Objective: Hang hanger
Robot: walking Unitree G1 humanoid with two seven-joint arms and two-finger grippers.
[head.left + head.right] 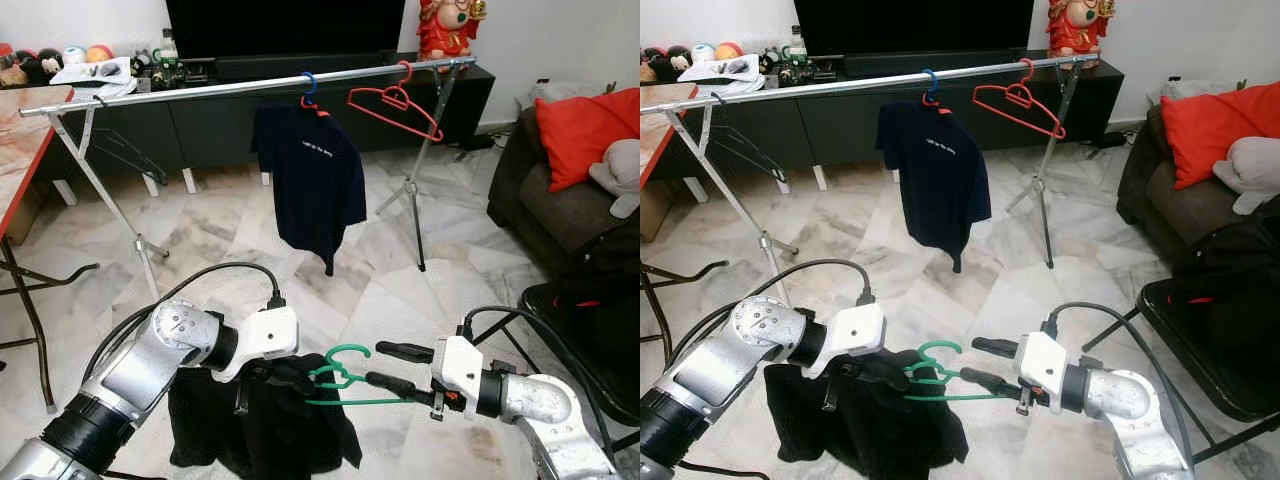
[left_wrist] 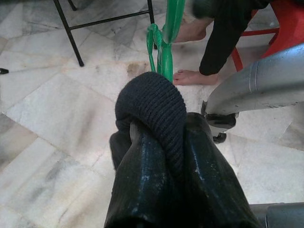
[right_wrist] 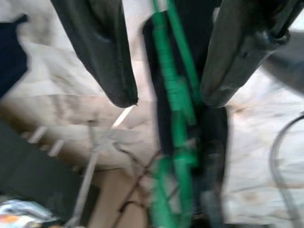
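A green hanger (image 1: 340, 376) sits in the neck of a black garment (image 1: 265, 425) held low over the floor. My left gripper (image 1: 272, 374) is shut on the garment's ribbed collar (image 2: 154, 102). My right gripper (image 1: 373, 363) is open, its two black fingers on either side of the green hanger (image 3: 178, 95), whose bar runs close along the lower finger (image 1: 392, 385). Behind stands a silver clothes rail (image 1: 200, 90) with a navy T-shirt (image 1: 312, 175) on a blue hanger and an empty red hanger (image 1: 395, 105).
A dark sofa (image 1: 540, 200) with a red cushion (image 1: 585, 135) is at the right, a black chair (image 1: 590, 320) beside my right arm. A red-edged table (image 1: 25, 150) stands at the left, a black TV console (image 1: 220, 120) behind the rail. A person's bare foot (image 2: 192, 77) rests on the floor.
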